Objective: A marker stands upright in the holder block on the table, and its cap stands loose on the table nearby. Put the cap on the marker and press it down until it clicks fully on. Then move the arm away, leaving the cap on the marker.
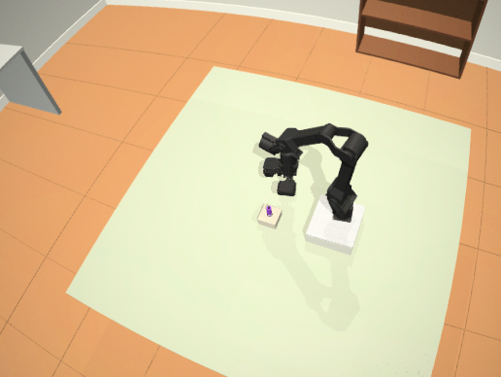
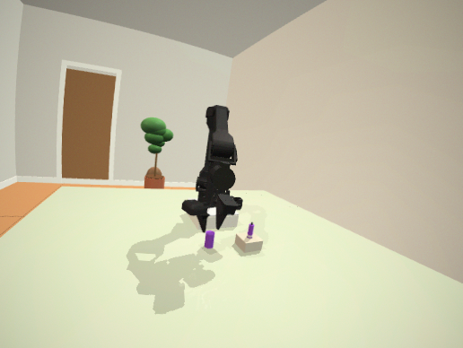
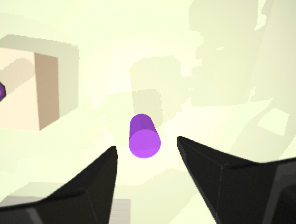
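The purple cap stands upright on the table; in the top view the arm hides it. My gripper is open and empty, pointing down above the cap. In the wrist view the cap appears between and slightly ahead of the two fingertips, below them. The purple marker stands upright, tip up, in the beige holder block. In the wrist view the block is at the left edge, and only a sliver of the marker shows.
The arm's white base block stands to the right of the holder block in the top view. The arm arches high over the pale green table top. A brown shelf and a potted plant stand far off in the room.
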Tool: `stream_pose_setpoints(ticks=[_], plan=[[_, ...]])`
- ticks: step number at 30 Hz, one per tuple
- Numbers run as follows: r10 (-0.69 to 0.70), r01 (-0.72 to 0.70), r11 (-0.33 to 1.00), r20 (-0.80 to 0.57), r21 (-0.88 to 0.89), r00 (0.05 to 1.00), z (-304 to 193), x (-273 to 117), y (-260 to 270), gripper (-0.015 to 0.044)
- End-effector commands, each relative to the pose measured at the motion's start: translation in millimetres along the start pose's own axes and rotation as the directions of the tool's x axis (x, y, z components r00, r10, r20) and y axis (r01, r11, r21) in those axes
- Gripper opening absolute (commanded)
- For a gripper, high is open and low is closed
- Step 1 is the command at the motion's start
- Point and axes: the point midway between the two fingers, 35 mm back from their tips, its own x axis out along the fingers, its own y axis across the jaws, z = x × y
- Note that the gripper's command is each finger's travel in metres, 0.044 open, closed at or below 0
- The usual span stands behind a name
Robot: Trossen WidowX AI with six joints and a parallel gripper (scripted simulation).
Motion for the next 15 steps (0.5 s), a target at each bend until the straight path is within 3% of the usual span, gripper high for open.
stream_pose_setpoints(ticks=[1,15], plan=[[0.003,-0.003,1.000,-0.012,0.000,1.000,-2,8,1,0.0246],[0.003,-0.003,1.000,-0.012,0.000,1.000,-2,30,1,0.0246]])
